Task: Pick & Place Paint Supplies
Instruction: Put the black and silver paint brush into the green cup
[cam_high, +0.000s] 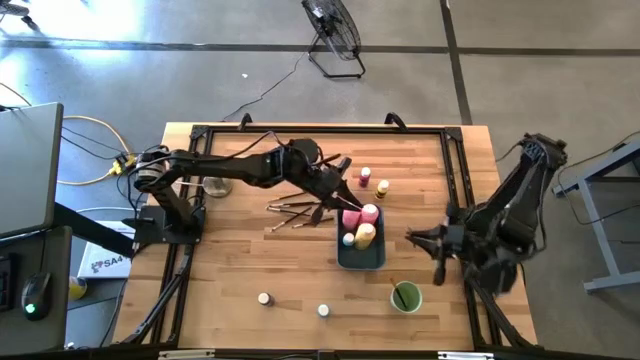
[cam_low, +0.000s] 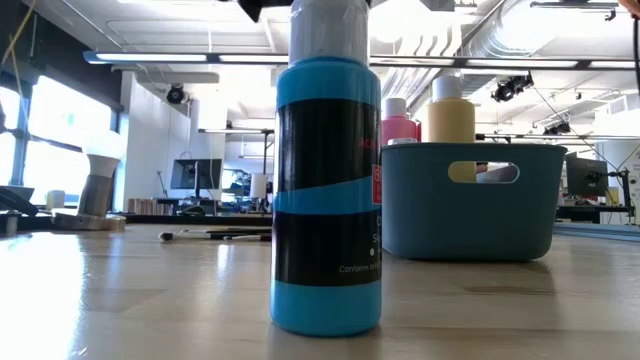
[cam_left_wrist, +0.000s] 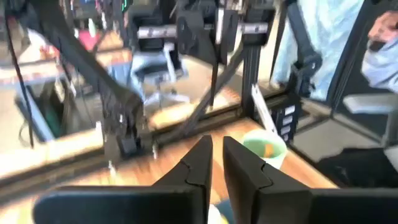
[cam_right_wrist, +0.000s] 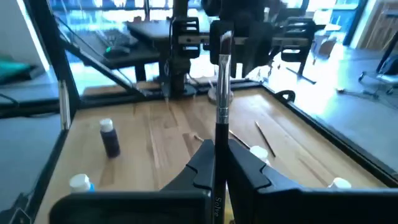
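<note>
Tabletop front left: open boards, only two tiny jars (cam_high: 264, 298).
Middle: tray (cam_high: 361, 258), left arm (cam_high: 240, 165), paintbrushes (cam_high: 295, 210) crowd passage.

- High view: camera sits above the table (cam_high: 250, 270), looking straight down; whole worktop, both arms and the surrounding floor with a fan (cam_high: 335, 28) are in frame.
- Low view: camera at tabletop height, facing level across the wood into the room; a blue bottle (cam_low: 327, 190) stands very close to the lens, the blue-grey tray (cam_low: 470, 200) farther back.
- Left wrist view: looks forward past that arm's own fingers (cam_left_wrist: 196, 165), toward the table frame and the green cup (cam_left_wrist: 264, 146).
- Right wrist view: looks along the tabletop past its fingers (cam_right_wrist: 249, 165), a paintbrush (cam_right_wrist: 222, 93) upright in mid-frame.
- Shared: tray (cam_high: 362, 252) appears in high and low views; cup (cam_high: 406, 297) in high and left wrist views.
</note>
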